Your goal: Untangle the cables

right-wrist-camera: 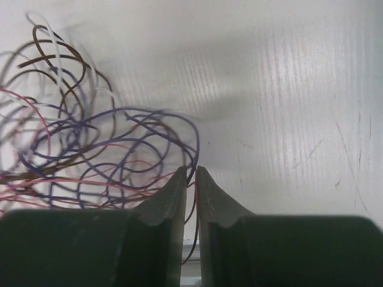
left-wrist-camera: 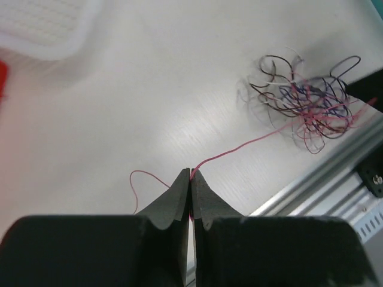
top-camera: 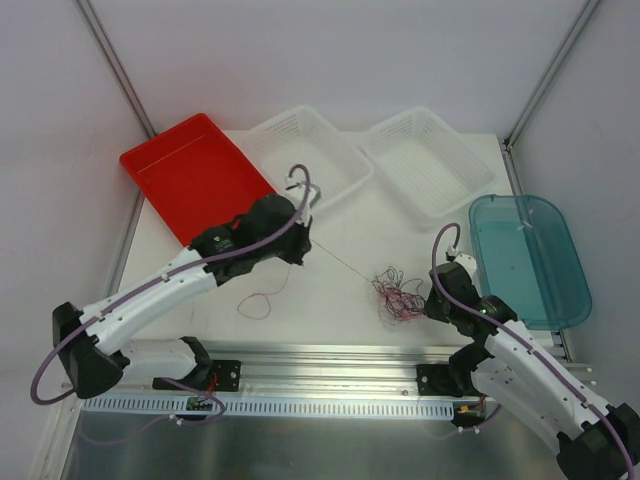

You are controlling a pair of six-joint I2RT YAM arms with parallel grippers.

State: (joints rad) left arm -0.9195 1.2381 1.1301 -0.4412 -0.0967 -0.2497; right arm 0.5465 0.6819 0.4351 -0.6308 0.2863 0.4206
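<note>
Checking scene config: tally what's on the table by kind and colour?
Red tray: 1
White baskets: 2
Teal bin: 1
Cable tangle: 1, strands too fine to count
Total: 5

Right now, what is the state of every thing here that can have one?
cable tangle, knotted, not yet untangled
pink cable, stretched from the cable tangle to the left hand
left hand, shut on the pink cable
right hand, nearly closed on strands at the tangle's edge
red tray, empty
left white basket, empty
right white basket, empty
teal bin, empty
</note>
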